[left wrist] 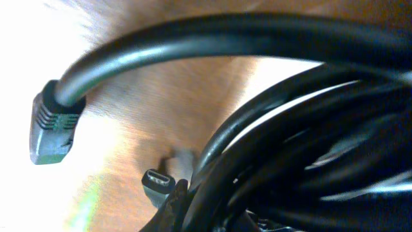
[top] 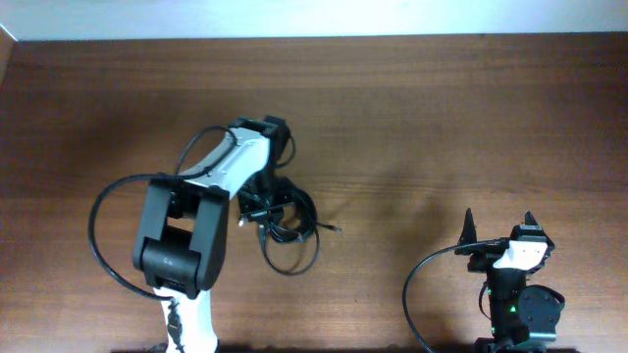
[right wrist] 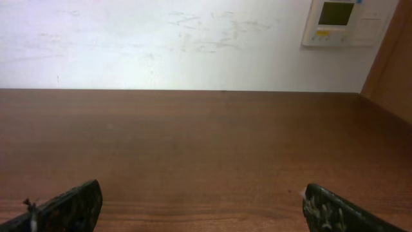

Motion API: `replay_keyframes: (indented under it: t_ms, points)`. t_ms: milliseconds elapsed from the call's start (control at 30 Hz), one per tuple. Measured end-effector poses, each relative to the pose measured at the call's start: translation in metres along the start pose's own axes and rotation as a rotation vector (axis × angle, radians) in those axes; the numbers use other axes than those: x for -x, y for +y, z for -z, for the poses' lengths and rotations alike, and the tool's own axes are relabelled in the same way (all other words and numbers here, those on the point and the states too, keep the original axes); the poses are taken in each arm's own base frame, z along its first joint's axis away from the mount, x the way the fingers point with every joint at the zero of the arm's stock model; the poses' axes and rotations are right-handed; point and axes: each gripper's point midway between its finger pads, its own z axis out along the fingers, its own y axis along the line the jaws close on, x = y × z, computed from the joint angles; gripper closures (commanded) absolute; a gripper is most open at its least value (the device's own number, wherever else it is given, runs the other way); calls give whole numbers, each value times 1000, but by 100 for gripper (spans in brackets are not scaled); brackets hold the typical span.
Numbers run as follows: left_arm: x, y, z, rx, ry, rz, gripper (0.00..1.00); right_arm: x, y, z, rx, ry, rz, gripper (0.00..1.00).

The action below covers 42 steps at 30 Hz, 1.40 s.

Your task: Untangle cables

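Left gripper is sunk in the cables, a black coil left of the worktop's centre; it most likely grips them. Right gripper, spread wide, sits near the front right corner. The wall panel's writing is too small to read.

Black cables — tangled coil on wooden table.

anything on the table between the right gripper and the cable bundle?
No. In the overhead view, only bare table separates the open right gripper from the cables. One plug end pokes out of the bundle toward that side.
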Motion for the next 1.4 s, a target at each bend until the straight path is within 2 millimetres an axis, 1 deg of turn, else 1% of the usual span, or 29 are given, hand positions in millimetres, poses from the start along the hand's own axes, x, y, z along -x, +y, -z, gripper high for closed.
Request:
replay_keyframes:
  t_ms: [33, 100, 233, 367, 467, 600, 633, 667, 700, 733, 767, 800, 833, 900, 933, 967, 1033, 1067, 1100, 1133, 1167, 1200, 1233, 1267, 1300, 1333, 1367, 1400]
  points:
    - [-10, -8, -3, 22, 12, -38, 100, 0, 0, 0, 0, 0, 0, 1]
    - [-24, -23, -7, 73, -4, -113, 100, 0, 0, 0, 0, 0, 1, 2]
    - [-34, -38, -11, 143, -64, -158, 100, 0, 0, 0, 0, 0, 1, 2]
    - [-45, -52, -15, 160, -93, -177, 100, 0, 0, 0, 0, 0, 1, 2]
    - [-45, -58, -16, 153, -110, -179, 100, 0, 0, 0, 0, 0, 1, 2]
    - [-45, -59, -16, 153, -111, -179, 100, 0, 0, 0, 0, 0, 1, 1]
    - [-52, -54, -16, 171, -79, -203, 100, 0, 0, 0, 0, 0, 1, 2]
    - [-58, -54, -17, 162, -42, -266, 100, 0, 0, 0, 0, 0, 0, 1]
    - [-69, -60, -18, 121, 16, -376, 95, 0, 0, 0, 0, 0, 1, 1]
    - [-83, -69, -20, 65, 74, -496, 66, 0, 0, 0, 0, 0, 1, 2]
    - [-91, -76, -20, 34, 97, -579, 29, 0, 0, 0, 0, 0, 1, 2]
    - [-96, -79, -21, 29, 103, -637, 1, 0, 0, 0, 0, 0, 1, 1]
    - [-96, -78, -22, 35, 103, -668, 1, 0, 0, 0, 0, 0, 0, 2]
    - [-91, -68, -19, 85, 96, -663, 0, 0, 0, 0, 0, 0, 1, 1]
    - [-87, -63, -11, 128, 93, -640, 0, 0, 0, 0, 0, 0, 1, 2]
    - [-72, -69, 6, 130, 38, -618, 0, 0, 0, 0, 0, 0, 1, 2]
    - [-47, -85, 47, 87, -74, -589, 1, 0, 0, 0, 0, 0, 1, 2]
    - [-35, -93, 73, 53, -145, -574, 1, 0, 0, 0, 0, 0, 1, 2]
    - [-26, -96, 98, 32, -214, -561, 1, 0, 0, 0, 0, 0, 1, 1]
    - [-24, -96, 103, 31, -231, -556, 1, 0, 0, 0, 0, 0, 1, 1]
    - [-22, -91, 145, -18, -356, -536, 1, 0, 0, 0, 0, 0, 1, 2]
    - [-32, -75, 194, -72, -489, -510, 1, 0, 0, 0, 0, 0, 1, 2]
    - [-46, -55, 241, -128, -627, -484, 1, 0, 0, 0, 0, 0, 1, 2]
    - [-67, -24, 288, -176, -783, -432, 1, 0, 0, 0, 0, 1, 0, 2]
    - [-97, 15, 323, -221, -927, -372, 1, 0, 0, 0, 0, 0, 0, 2]
    - [-116, 38, 338, -253, -1014, -334, 1, 0, 0, 0, 1, 1, 0, 2]
    - [-136, 62, 342, -279, -1083, -295, 1, 0, 0, 0, 0, -2, 1, 1]
    - [-149, 78, 333, -289, -1113, -269, 1, 0, 0, 0, 0, -1, 2, 2]
